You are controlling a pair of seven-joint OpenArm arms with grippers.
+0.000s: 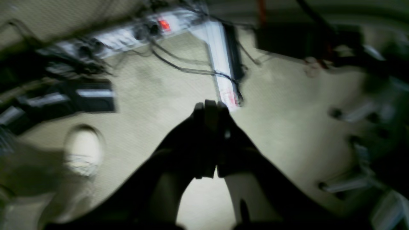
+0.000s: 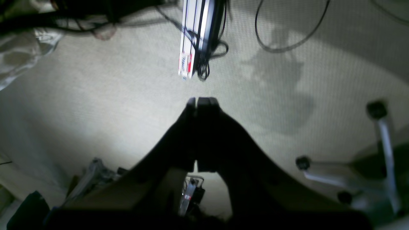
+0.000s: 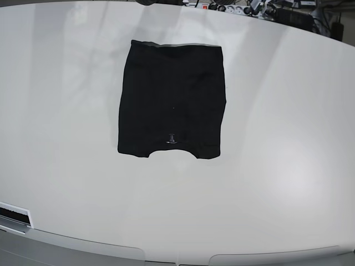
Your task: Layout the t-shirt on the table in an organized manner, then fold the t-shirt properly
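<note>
Broadly, the white surface [image 3: 288,166] fills the base view, carrying the black t-shirt [image 3: 172,105] folded into a compact rectangle, flat, thin greyish line at its far edge and a tiny pale mark near its front edge. Neither tool appears in that view, so the shirt's place relative to them cannot be told. Each wrist view looks down on carpeted floor. Left tool [image 1: 209,105]: jaws together, holding nothing, beneath it a power strip [image 1: 127,33]. Right tool [image 2: 201,101]: jaws together, empty, a chair base [image 2: 367,172] to one side.
</note>
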